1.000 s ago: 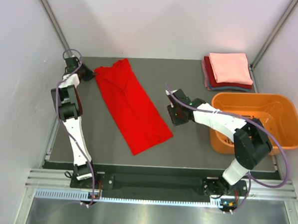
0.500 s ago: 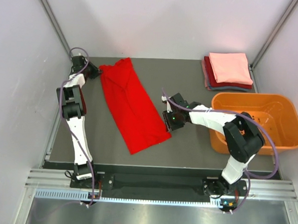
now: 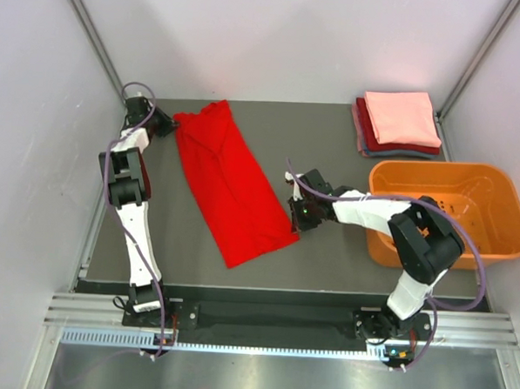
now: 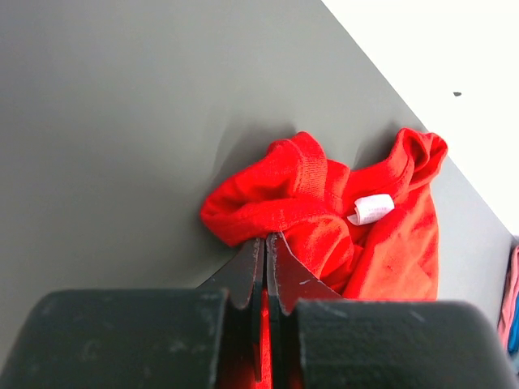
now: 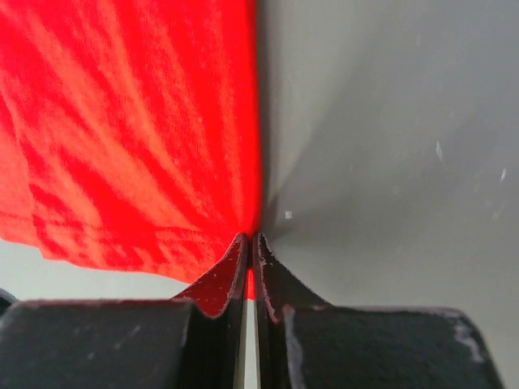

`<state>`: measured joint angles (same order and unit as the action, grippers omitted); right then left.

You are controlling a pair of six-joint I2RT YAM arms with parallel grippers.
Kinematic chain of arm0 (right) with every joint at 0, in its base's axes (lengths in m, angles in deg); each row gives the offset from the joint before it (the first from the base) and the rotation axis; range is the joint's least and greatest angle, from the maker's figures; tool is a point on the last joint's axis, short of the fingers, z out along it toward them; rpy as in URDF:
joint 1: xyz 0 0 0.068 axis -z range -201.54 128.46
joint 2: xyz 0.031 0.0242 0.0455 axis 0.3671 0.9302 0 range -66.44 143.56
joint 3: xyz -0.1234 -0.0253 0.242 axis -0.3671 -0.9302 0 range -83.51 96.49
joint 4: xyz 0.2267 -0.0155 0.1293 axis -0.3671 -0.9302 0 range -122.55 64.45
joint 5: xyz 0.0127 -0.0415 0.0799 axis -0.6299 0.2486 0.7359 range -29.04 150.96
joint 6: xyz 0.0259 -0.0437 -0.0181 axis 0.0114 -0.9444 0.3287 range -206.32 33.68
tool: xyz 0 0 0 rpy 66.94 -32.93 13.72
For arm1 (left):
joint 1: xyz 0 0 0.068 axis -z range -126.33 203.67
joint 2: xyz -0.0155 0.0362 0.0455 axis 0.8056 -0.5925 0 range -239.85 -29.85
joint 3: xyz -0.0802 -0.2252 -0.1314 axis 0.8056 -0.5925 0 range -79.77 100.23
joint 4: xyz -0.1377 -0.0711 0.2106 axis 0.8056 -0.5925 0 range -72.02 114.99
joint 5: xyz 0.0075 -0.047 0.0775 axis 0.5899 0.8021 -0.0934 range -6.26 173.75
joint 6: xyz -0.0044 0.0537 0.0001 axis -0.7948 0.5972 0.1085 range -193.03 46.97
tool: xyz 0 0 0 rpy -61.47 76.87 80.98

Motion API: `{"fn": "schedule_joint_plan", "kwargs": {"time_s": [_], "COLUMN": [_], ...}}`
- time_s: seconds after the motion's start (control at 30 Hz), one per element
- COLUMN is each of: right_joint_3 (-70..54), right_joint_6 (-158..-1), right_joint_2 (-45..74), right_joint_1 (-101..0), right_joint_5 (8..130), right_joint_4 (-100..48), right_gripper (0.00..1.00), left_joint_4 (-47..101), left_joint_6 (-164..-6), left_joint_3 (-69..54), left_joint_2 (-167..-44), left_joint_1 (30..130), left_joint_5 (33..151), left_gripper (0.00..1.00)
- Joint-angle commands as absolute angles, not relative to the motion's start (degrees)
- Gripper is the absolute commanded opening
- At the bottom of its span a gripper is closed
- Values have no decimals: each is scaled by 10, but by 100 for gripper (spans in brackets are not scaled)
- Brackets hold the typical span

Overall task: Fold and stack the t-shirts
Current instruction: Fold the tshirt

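The bright red t-shirt (image 3: 230, 186) lies folded in a long strip, slanting from the far left toward the middle of the table. My left gripper (image 3: 169, 125) is shut on its collar end (image 4: 284, 207), where a white label (image 4: 371, 209) shows. My right gripper (image 3: 295, 215) is shut on the shirt's right edge near the hem (image 5: 162, 146). A stack of folded t-shirts (image 3: 399, 122), salmon-pink on top of dark red and grey-blue, sits at the far right corner.
An orange plastic basket (image 3: 442, 213) stands at the right edge, just behind my right arm. The dark table top (image 3: 332, 146) runs between the shirt and the stack. White walls close in on the left, back and right.
My right gripper moved left to the shirt's right edge and closed on it. My left gripper, already shut on the collar, moved it slightly right and still grips it. The shirt's top end has bunched a little.
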<state>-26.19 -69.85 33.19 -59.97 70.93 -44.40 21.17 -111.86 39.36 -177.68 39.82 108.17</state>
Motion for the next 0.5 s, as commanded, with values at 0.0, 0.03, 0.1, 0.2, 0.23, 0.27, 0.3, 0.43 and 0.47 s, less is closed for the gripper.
{"fn": "schedule_joint_plan", "kwargs": {"time_s": [0.0, 0.03, 0.1, 0.2, 0.23, 0.27, 0.3, 0.43, 0.47], "right_joint_3": [-308, -329, -352, -416, -427, -439, -448, -488, -492], "right_joint_6": [-673, -667, -646, -615, -608, -600, -584, -541, -532], "right_joint_2": [291, 281, 254, 215, 205, 188, 180, 143, 130], "right_joint_1": [-595, -596, -597, -601, -606, -610, -613, -658, -668], "right_joint_5": [705, 698, 692, 678, 673, 671, 670, 647, 641], "right_joint_4": [-439, -437, -430, -418, -414, -410, -406, -405, -406], "right_gripper": [0, 0, 0, 0, 0, 0, 0, 0, 0], "left_joint_4": [229, 230, 233, 245, 245, 245, 245, 265, 268], "left_joint_6": [-1106, -1104, -1104, -1106, -1105, -1103, -1102, -1089, -1086], "left_joint_3": [378, 373, 359, 334, 330, 326, 320, 318, 318], "left_joint_2": [-1781, -1775, -1771, -1757, -1751, -1750, -1748, -1743, -1743], "left_joint_1": [412, 415, 426, 445, 451, 463, 470, 503, 515], "left_joint_5": [1084, 1084, 1085, 1088, 1087, 1087, 1088, 1091, 1091], "left_gripper": [0, 0, 0, 0, 0, 0, 0, 0, 0]}}
